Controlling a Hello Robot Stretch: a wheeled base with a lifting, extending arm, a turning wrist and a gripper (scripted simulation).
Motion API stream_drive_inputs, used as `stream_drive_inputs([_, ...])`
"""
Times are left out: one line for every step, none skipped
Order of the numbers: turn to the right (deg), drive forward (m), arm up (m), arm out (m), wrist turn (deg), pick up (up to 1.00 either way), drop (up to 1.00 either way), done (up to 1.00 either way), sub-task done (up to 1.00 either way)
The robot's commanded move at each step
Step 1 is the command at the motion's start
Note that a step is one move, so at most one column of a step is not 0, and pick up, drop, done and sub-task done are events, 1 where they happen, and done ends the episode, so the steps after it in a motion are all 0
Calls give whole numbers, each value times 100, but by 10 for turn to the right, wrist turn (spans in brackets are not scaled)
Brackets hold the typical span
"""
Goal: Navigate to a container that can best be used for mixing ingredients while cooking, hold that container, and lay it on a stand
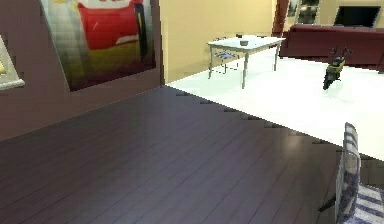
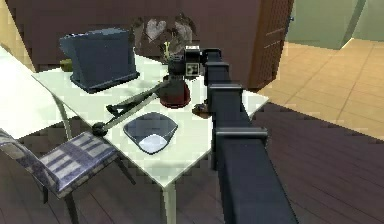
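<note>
Arm side view: white table takes up most of the picture. The grey bowl sits on it near the front edge, upright, with a pale patch at its bottom. Can't tell if anything is in it.

The dark arm comes up from 6 o'clock. The gripper is at its far end, over the tabletop. The bowl is at about 7 o'clock from the gripper, apart from it.

A dark red round thing stands on the table just under the gripper; the fingers are open, with nothing between them.

- Long dark gripper fingers reach slantwise between the bowl and the blue box.
- Dark blue box stands at 10 o'clock on the table.
- Brownish ornament is at 12 o'clock, at the far table edge.
- Striped chair is at 8 o'clock, beside the table.
- Brown door is at 1 o'clock.

Forward view:
- Dark plank floor.
- Red-and-white poster on the wall at 11 o'clock.
- Far table at 12 o'clock, with a small dark item on top, too small to name.
- Dark red sofa and a TV at 1 o'clock.
- Small dark object on the pale floor.
</note>
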Motion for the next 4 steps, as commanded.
stream_drive_inputs([0,0,0,0,450,0,0,0,0])
stream_drive_inputs([0,0,0,0,30,0,0,0,0])
stream_drive_inputs([0,0,-20,0,0,0,0,0,0])
stream_drive_inputs([0,0,0,0,0,100,0,0,0])
